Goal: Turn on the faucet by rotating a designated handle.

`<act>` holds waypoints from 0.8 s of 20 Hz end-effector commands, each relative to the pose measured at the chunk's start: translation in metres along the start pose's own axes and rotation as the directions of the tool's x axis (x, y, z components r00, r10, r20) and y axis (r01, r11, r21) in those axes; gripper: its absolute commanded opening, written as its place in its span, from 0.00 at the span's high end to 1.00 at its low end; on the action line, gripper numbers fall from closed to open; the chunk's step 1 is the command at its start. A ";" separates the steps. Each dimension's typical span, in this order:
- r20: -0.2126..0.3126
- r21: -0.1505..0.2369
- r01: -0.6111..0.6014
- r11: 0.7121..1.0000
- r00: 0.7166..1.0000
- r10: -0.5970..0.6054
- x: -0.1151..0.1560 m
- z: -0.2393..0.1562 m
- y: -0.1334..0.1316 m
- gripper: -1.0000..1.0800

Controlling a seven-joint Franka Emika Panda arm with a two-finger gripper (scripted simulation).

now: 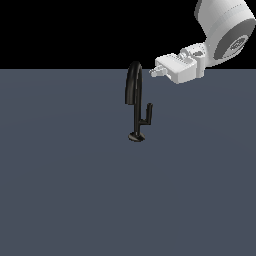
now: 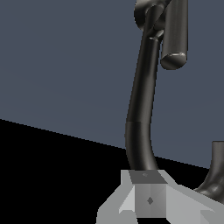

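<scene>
The black faucet (image 1: 134,95) stands upright on the grey floor, its round base (image 1: 136,136) under a thin stem and a tall arched spout. The handle (image 1: 148,114), a short L-shaped lever, branches off the stem toward the exterior view's right. My gripper (image 1: 155,72) hovers level with the top of the arch, just to its right, well above the handle. Its fingers look pressed together with nothing between them. In the wrist view the curved spout (image 2: 140,109) rises right past my gripper (image 2: 146,186), and the handle's rounded tip (image 2: 174,48) shows farther off.
A flat grey floor (image 1: 60,190) spreads all around the faucet, with black background behind it. The white arm (image 1: 225,30) comes in from the upper part of the exterior view's right.
</scene>
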State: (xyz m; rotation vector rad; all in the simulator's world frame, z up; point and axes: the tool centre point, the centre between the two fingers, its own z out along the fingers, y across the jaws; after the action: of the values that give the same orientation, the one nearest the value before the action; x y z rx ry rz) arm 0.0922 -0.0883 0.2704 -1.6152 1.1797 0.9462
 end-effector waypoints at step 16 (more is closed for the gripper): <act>0.301 0.242 -0.328 0.913 0.920 0.251 0.123 0.029 -0.001 1.00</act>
State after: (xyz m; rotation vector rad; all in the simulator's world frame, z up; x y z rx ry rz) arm 0.1214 -0.0954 0.1524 -1.0860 1.3194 1.0798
